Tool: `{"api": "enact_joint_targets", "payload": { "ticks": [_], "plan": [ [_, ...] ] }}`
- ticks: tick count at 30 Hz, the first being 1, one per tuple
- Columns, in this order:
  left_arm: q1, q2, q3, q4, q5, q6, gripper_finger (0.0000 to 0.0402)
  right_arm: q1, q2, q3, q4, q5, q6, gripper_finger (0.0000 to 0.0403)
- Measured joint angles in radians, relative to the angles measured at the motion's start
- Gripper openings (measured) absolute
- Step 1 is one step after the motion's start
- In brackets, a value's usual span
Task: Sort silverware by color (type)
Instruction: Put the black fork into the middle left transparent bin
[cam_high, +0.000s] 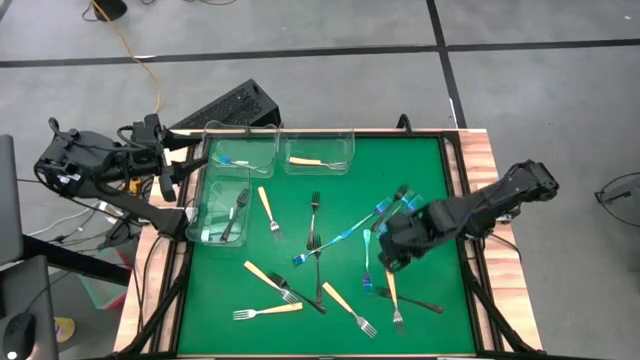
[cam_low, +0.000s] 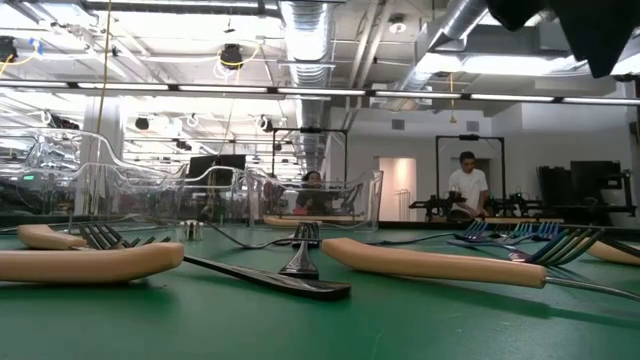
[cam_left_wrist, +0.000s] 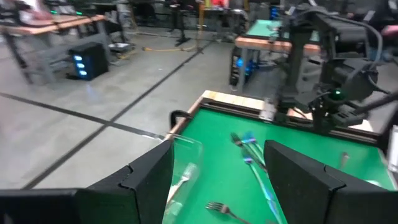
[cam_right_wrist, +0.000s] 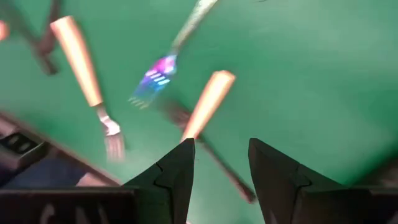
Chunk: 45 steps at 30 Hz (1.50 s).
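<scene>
My right end effector (cam_high: 392, 262) hovers open over a tan-handled fork (cam_high: 393, 296) lying loose on the green bench (cam_high: 420, 160); picking the dark fork crossed under it is the step in hand. Next I must descend and straddle the dark fork's handle. My left end effector (cam_high: 180, 160) waits open by the bins (cam_high: 240, 150).

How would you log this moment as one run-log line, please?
right gripper: open, low over tan-handled fork | left gripper: open, by the bins | most forks unsorted on mat

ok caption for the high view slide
Right pincer open over scattered forks on the green mat; left pincer by the bins.
</scene>
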Motion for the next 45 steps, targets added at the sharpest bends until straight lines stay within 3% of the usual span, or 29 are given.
{"api": "enact_joint_targets", "payload": {
  "ticks": [5,11,22,27,37,45],
  "plan": [
    [0.0,0.003,0.0,-0.001,0.007,-0.021,0.0234,0.083,0.048,-0.018,0.161,0.037,-0.102,0.0168],
    [0.0,0.014,0.0,-0.001,0.031,-0.074,0.0234,0.155,0.16,-0.019,0.208,0.044,-0.326,0.0168],
    [0.0,0.08,0.0,-0.001,0.024,-0.124,0.0234,0.365,0.218,-0.019,0.236,0.051,-0.181,0.0168],
    [0.0,0.13,0.0,-0.001,0.056,-0.126,0.0234,0.443,0.16,-0.069,0.258,0.126,-0.139,0.0168],
    [0.0,0.164,-0.001,0.005,0.117,-0.206,0.0234,0.47,-0.146,-0.462,0.491,0.177,0.026,0.0171],
    [0.0,0.15,-0.001,0.004,0.101,-0.231,0.0234,0.439,-0.075,-0.514,0.549,0.176,-0.099,0.0186]
  ]
}}
